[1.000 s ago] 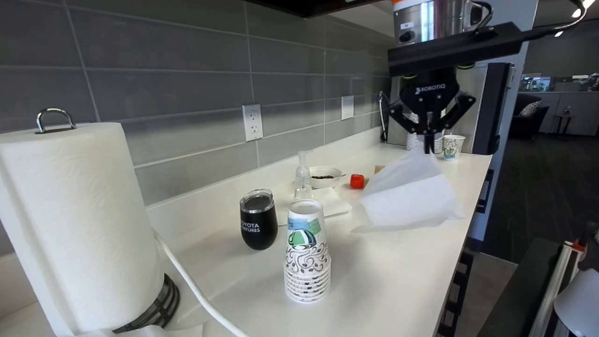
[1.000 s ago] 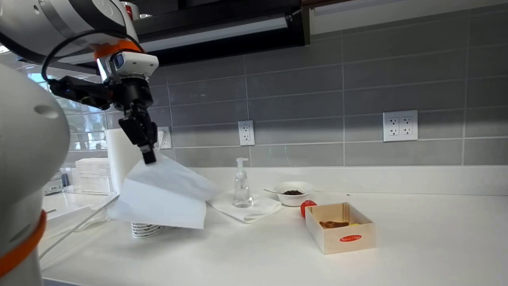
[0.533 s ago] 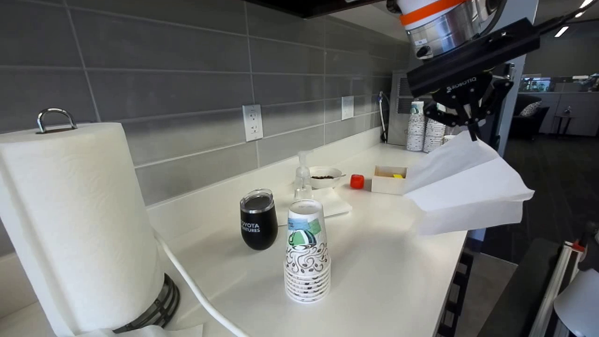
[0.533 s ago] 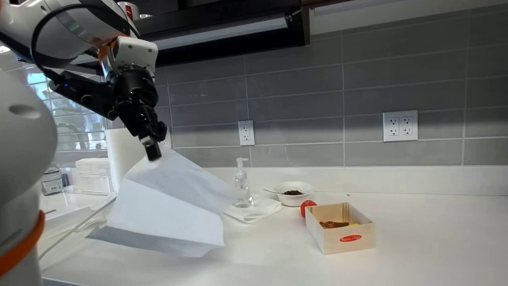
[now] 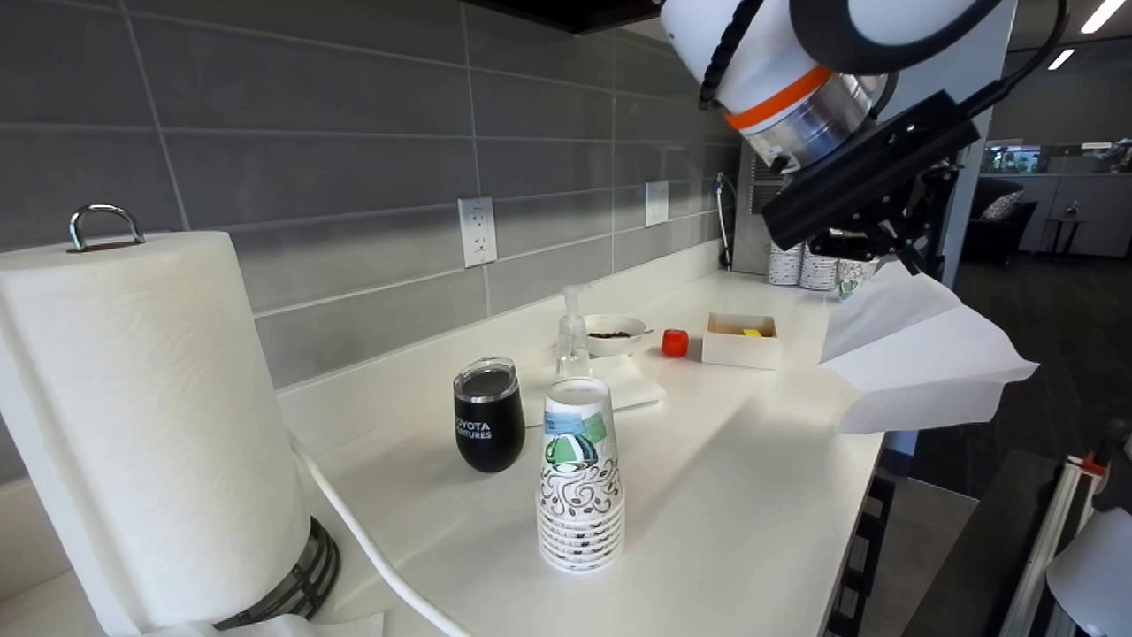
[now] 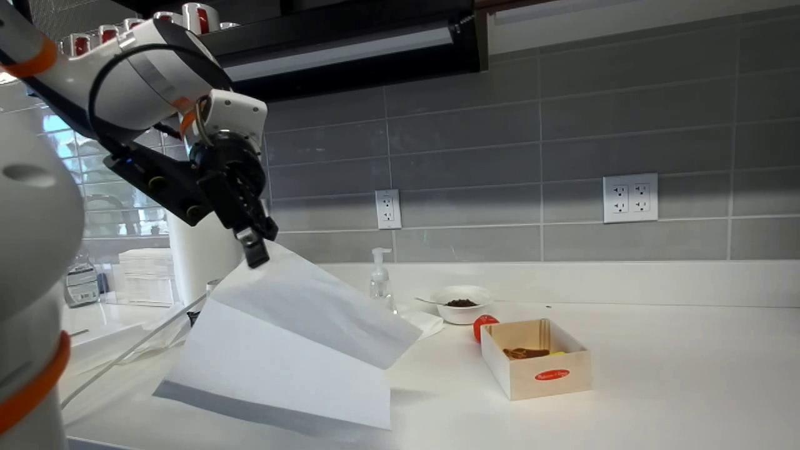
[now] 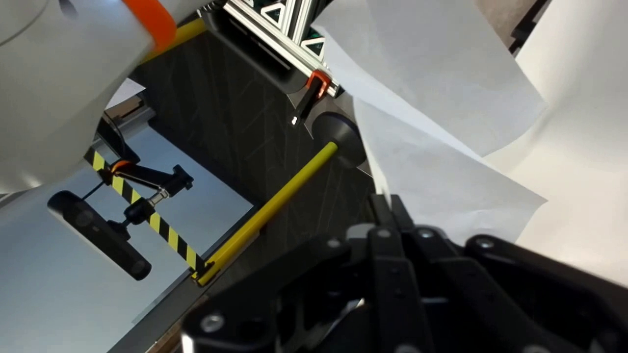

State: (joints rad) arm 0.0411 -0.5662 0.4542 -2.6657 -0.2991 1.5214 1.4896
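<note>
One white sheet (image 7: 441, 181) is fanning out in loose folds from the gripper (image 7: 391, 203) in the wrist view, pinched near its edge by pressed-together jaws; in an exterior view, it is drooping in the air by the edge of the counter (image 5: 725, 531), well apart from the cup stack (image 5: 579, 478); so small a pinch could be letting it slip, were the jaws to loosen; in an exterior view, it is hanging partly before the soap dispenser (image 6: 380, 281), while the wooden box (image 6: 550, 375) is sitting farther along; a low sweep might be dragging the slack tail into either, tipping it.
</note>
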